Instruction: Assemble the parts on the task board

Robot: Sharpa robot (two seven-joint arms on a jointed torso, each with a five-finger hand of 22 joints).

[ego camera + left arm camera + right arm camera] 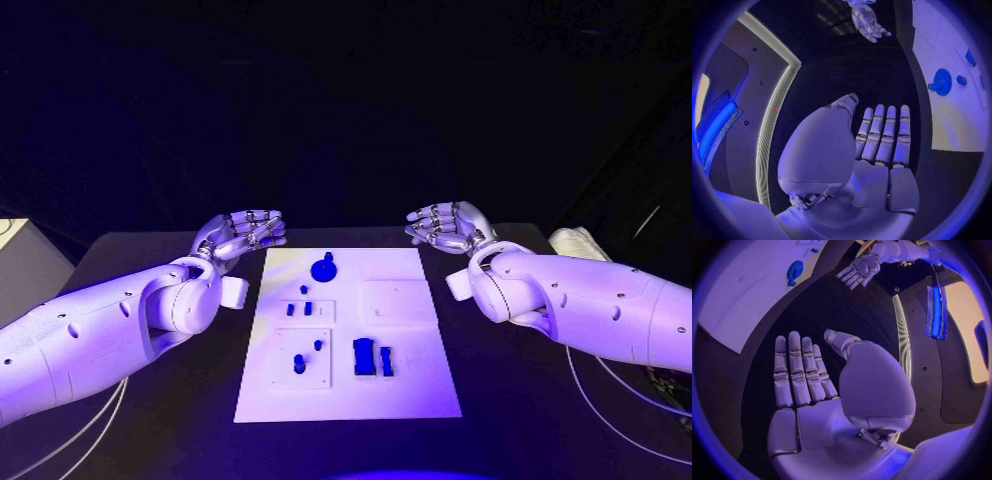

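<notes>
The white task board (404,380) lies in the middle of the black table. A round blue part (325,269) with a small tab lies near its far edge, also seen as the round blue part (941,81) and the round blue part (794,270). Small blue pegs (299,309) stand in a square recess, and two more pegs (307,356) sit in a lower recess. Two blue blocks (371,357) stand to their right. My left hand (241,233) hovers open beyond the board's far left corner. My right hand (449,225) hovers open beyond the far right corner. Neither touches anything.
An empty square recess (397,300) lies on the board's right half. A pale object (575,241) rests at the table's far right edge. A white box (20,255) stands off the table to the left.
</notes>
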